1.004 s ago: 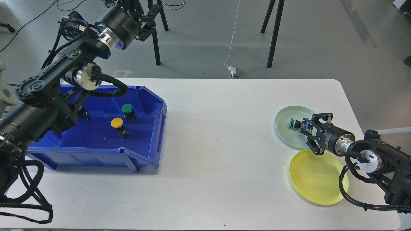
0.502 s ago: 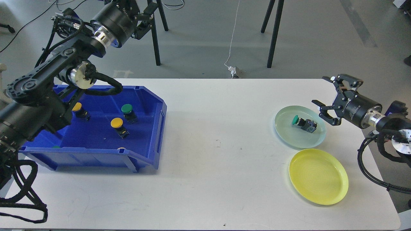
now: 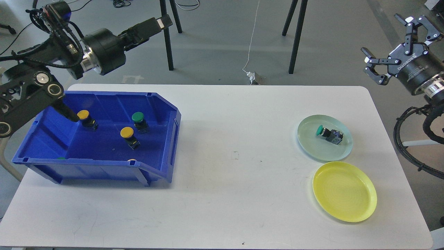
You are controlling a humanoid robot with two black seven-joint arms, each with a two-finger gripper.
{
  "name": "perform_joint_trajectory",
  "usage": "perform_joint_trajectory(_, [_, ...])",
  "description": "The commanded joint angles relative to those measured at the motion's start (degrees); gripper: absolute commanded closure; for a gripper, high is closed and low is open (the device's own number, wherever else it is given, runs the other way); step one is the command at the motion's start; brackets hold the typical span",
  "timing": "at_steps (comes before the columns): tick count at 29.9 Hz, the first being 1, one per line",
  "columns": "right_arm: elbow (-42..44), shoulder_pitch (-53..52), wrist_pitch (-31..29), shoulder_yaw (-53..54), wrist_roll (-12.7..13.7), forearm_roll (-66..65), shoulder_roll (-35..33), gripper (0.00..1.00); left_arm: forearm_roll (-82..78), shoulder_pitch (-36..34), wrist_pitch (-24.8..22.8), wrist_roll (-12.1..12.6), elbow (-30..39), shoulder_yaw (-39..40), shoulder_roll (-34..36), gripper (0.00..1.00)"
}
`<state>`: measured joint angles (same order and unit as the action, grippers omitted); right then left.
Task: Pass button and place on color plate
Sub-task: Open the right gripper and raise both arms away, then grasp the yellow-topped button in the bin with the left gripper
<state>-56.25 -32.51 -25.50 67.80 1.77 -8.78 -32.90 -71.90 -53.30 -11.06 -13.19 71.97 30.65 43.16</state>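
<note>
A green button (image 3: 327, 133) lies on its side on the pale green plate (image 3: 312, 146) at the table's right. The yellow plate (image 3: 344, 191) in front of it holds nothing. The blue bin (image 3: 104, 149) at the left holds two yellow buttons (image 3: 127, 133) (image 3: 84, 116) and a green button (image 3: 138, 118). My right gripper (image 3: 388, 38) is open and empty, raised beyond the table's far right corner. My left gripper (image 3: 158, 23) is raised behind the bin, seen side-on, so its fingers cannot be told apart.
The white table (image 3: 225, 173) has rounded corners. Two small things peek over the bin's front wall (image 3: 131, 160). Black stand legs (image 3: 295, 38) and a white cable (image 3: 251, 41) are on the floor behind the table.
My right gripper let go of the green button on the pale green plate, then rose up and back to the far right. My left arm swung away from the bin.
</note>
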Motion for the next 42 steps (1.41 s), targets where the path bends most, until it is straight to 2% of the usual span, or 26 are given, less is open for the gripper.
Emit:
perform_joint_trajectory(1, [-0.09,0.43,0.01,0.06,-0.36,-0.01,0.82,0.03,-4.11,0.04,0.07,-0.09,0.63,-1.11,2.01,0.06])
perform_joint_trajectory(5, [-0.09,0.61,0.10,0.14,-0.45,-0.01,0.82,0.03,-13.24,0.04,-0.19,0.18,0.63,-2.87,2.19,0.06])
perform_joint_trajectory(14, [-0.09,0.78,0.18,0.06,-0.45,-0.01,0.82,0.03,-34.51,0.21,-0.10,-0.35,-0.16,-12.44,4.12,0.09])
perform_joint_trajectory(18, [-0.09,0.78,0.27,-0.12,-0.45,-0.01,0.91,0.03,-38.40,-0.05,-0.19,-0.96,-2.26,-17.98,4.12,0.09])
perform_joint_trajectory(24, [-0.09,1.04,0.36,-0.12,-0.45,-0.01,2.05,0.03,-38.49,-0.05,-1.95,-2.20,-4.29,-26.86,3.69,0.20])
perform_joint_trajectory(35, [-0.18,1.05,0.62,-0.21,-0.45,-0.01,2.66,0.03,-37.96,-0.05,-1.77,-2.55,-15.97,-27.83,-2.02,0.22])
perform_joint_trajectory(42, [-0.09,1.05,0.62,-0.38,-0.45,-0.09,2.66,0.03,-38.23,0.56,-1.77,-4.92,-22.40,-28.19,-5.81,0.21])
